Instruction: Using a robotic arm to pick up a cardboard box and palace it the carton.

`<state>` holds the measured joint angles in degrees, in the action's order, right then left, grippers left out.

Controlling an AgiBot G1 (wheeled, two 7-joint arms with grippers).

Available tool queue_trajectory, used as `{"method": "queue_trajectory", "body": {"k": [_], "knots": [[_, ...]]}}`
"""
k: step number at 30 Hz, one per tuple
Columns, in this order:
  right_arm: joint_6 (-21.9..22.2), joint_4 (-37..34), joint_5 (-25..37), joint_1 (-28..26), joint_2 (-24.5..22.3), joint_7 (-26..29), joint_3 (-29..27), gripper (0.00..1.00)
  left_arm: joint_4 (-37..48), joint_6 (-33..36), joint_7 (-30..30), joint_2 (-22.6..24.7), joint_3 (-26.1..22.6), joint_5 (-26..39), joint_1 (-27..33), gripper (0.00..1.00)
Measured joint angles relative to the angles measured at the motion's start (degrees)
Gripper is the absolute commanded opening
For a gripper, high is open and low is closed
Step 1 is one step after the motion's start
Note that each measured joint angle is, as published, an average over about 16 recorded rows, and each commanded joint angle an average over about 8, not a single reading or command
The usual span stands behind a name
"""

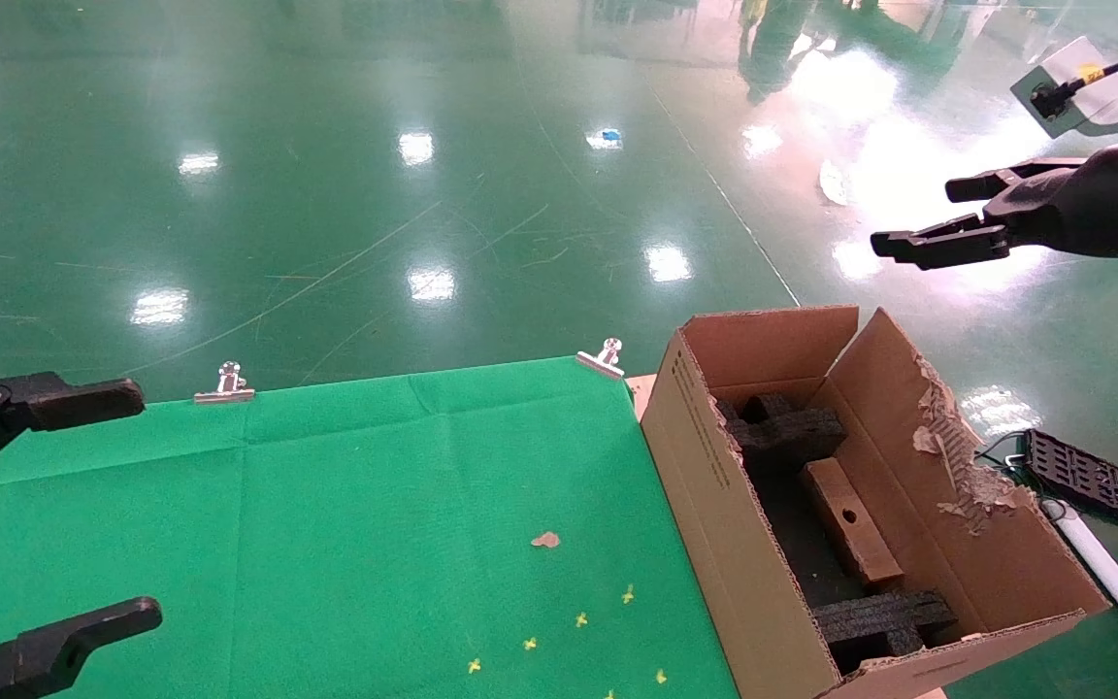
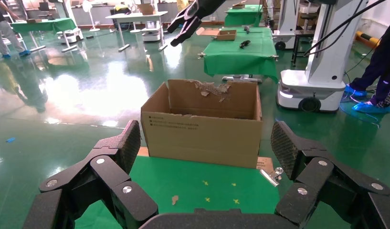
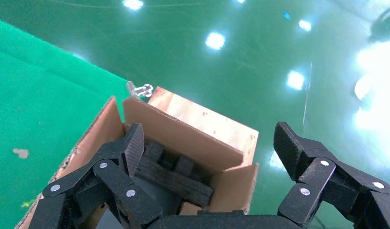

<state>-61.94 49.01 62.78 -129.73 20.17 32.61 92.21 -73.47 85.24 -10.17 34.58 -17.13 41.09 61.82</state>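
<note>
The carton [image 1: 714,505] stands open at the right end of the green table, with torn flaps and black foam blocks [image 1: 792,432] inside. The slim cardboard box [image 1: 850,524] lies inside it between the foam blocks, its small hole facing up. My right gripper [image 1: 918,216] is open and empty, high above the carton's far end; its wrist view [image 3: 208,138] looks down into the carton [image 3: 183,138]. My left gripper [image 1: 147,503] is open and empty over the table's left side, facing the carton's printed side [image 2: 202,129].
The green cloth [image 1: 375,505] is held by metal clips [image 1: 224,386] [image 1: 603,357]. It carries a cardboard scrap [image 1: 545,540] and small yellow marks. A black grid tray [image 1: 1093,481] and a white tube lie on the floor right of the carton.
</note>
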Motion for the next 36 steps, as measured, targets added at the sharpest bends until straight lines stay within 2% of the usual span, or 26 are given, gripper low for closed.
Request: {"method": "queue_trajectory", "body": {"k": [6, 36], "knots": [[-1.6, 3.0, -1.7, 5.2, 0.7, -1.8, -6.4, 1.00, 0.0, 0.0, 0.0, 0.0, 0.0, 0.0, 0.0, 1.00], [-14.2, 15.2, -12.6, 41.0, 8.7, -13.2, -46.1, 1.00, 0.0, 0.0, 0.1, 0.0, -0.1, -0.1, 0.0, 1.00]]}}
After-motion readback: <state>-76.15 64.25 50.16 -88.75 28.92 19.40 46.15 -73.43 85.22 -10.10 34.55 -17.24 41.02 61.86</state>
